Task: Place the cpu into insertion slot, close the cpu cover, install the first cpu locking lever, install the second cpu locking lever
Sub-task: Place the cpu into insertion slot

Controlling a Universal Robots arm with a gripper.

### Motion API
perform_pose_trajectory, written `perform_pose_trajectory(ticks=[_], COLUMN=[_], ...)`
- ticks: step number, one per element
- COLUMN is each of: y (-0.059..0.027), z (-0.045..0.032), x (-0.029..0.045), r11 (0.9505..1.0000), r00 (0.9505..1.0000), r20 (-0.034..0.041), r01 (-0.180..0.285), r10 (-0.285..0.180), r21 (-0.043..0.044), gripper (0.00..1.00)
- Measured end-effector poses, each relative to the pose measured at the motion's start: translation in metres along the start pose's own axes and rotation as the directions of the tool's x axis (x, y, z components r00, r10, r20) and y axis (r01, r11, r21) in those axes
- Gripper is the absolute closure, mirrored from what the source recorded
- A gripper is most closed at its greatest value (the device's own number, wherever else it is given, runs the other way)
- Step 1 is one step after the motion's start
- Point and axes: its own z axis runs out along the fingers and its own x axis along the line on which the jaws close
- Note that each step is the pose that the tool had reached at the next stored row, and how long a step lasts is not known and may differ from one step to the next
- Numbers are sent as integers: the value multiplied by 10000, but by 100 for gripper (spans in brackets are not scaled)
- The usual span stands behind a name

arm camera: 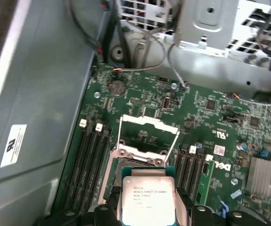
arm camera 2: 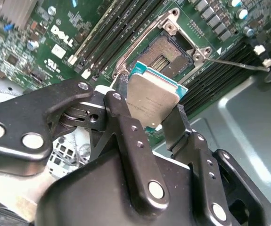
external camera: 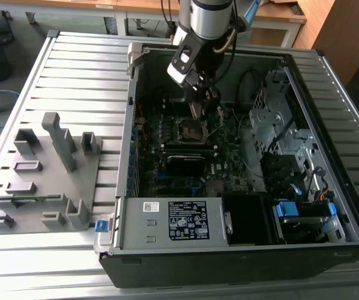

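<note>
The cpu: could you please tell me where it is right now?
In the second wrist view, the cpu sits clamped in the gripper, near the uncovered insertion slot, not seated.

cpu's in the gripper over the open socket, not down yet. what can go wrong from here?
1. The gripper pinches the cpu by two edges only, clear of the insertion slot. A slip could drop it onto the slot's contacts.
2. The open cpu cover stands right beside the slot, and a thin lever sticks out on another side. The gripper might catch either on the way down.
</note>
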Motion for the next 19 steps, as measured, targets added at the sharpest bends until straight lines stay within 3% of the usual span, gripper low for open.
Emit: perform_pose_trajectory(ticks=[6, 13, 19], y=[-1, -1, -1], z=[6, 7, 11], x=[0, 0, 1], r11=[9942, 9757, 9754], r00=[9941, 9755, 9752], r20=[98, 197, 177], r01=[-1077, -2189, -2205], r10=[1077, 2189, 2206], r21=[-19, -50, -53], gripper=[46, 46, 46])
